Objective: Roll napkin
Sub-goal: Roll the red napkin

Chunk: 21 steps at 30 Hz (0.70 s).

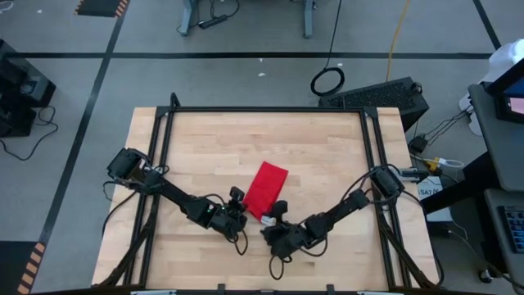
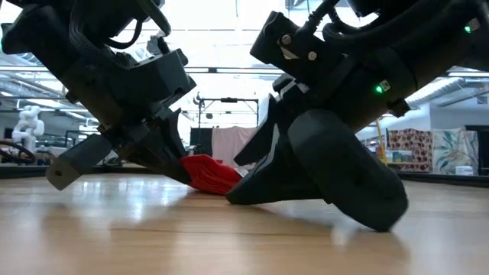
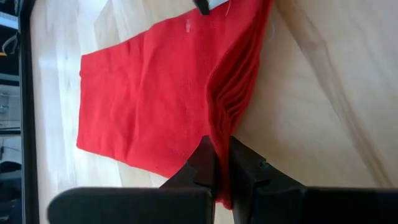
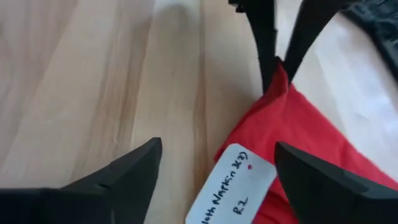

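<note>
Left wrist view shows my left claw (image 3: 217,163) clamped on the napkin's (image 3: 155,99) folded edge, the pinched part hidden between my fingers. My right claw (image 4: 214,165) stands apart over the white tag (image 4: 233,186), whose writing runs off the picture. From above, the napkin lies folded on the table (image 1: 213,147) between both claws, its near end covered by them.

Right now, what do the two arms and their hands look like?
Both arms are dark, jointed, with black cables trailing along them. The left hand has two narrow black fingers; the right hand has two broad, tapering matte-black fingers. A small green light glows on one arm's housing in the low view.
</note>
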Each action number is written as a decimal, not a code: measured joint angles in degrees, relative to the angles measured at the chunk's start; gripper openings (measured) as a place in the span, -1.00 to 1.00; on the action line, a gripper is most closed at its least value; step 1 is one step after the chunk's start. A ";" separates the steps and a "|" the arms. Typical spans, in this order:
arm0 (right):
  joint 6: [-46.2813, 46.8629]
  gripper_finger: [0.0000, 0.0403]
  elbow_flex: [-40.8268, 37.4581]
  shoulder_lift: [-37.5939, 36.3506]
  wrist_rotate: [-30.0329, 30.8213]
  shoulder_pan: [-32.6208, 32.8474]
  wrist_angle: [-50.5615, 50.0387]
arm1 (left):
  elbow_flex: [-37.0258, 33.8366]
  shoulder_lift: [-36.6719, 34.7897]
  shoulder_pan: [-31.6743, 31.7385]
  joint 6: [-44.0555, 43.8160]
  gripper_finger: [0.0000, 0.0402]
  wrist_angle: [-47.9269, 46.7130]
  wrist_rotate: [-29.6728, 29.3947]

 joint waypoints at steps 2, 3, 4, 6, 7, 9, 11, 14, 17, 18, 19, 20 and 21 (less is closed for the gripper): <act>-0.11 0.41 -0.04 -0.04 -2.16 -0.90 -0.08 | 0.00 0.00 0.00 0.01 -0.90 0.02 0.02; -0.15 0.35 -0.04 -0.07 -3.22 -1.27 -0.26 | 0.00 0.00 -0.04 0.01 -0.90 0.02 0.04; -0.15 0.29 -0.02 -0.10 -4.01 -1.66 -0.46 | 0.00 0.00 -0.08 0.01 -0.90 0.02 0.04; -0.12 0.17 -0.02 -0.12 -4.45 -2.22 -0.89 | 0.00 0.00 -0.13 0.01 -0.90 0.02 0.07; -0.28 0.12 -0.02 -0.12 -4.69 -2.45 -0.98 | 0.00 0.00 -0.13 0.01 -0.90 0.02 0.12; -0.84 0.04 -0.02 -0.12 -5.56 -2.89 -1.18 | 0.00 0.00 -0.13 0.01 -0.90 0.02 0.24; -0.57 -0.03 -0.02 -0.12 -5.68 -3.16 -1.35 | 0.00 0.00 -0.13 0.01 -0.90 0.02 0.26; 1.55 -0.12 -0.02 -0.12 -4.99 -3.20 -2.35 | 0.00 0.00 -0.13 0.03 -0.90 -0.02 0.28; 3.57 -0.20 0.00 -0.14 -4.47 -3.25 -3.73 | 0.00 0.00 -0.13 0.03 -0.90 -0.09 0.28; 4.33 -0.22 0.00 -0.14 -4.42 -3.30 -4.04 | 0.00 0.00 -0.13 0.03 -0.90 -0.23 0.28; 5.04 -0.23 0.00 -0.14 -4.39 -3.31 -4.25 | 0.00 0.00 -0.13 0.03 -0.90 -0.37 0.28; 5.56 -0.24 0.00 -0.14 -4.47 -3.31 -4.32 | 0.00 0.00 -0.13 0.03 -0.90 -0.47 0.28; 6.01 -0.24 0.00 -0.16 -4.87 -3.36 -4.39 | 0.00 0.00 -0.13 0.03 -0.90 -0.52 0.28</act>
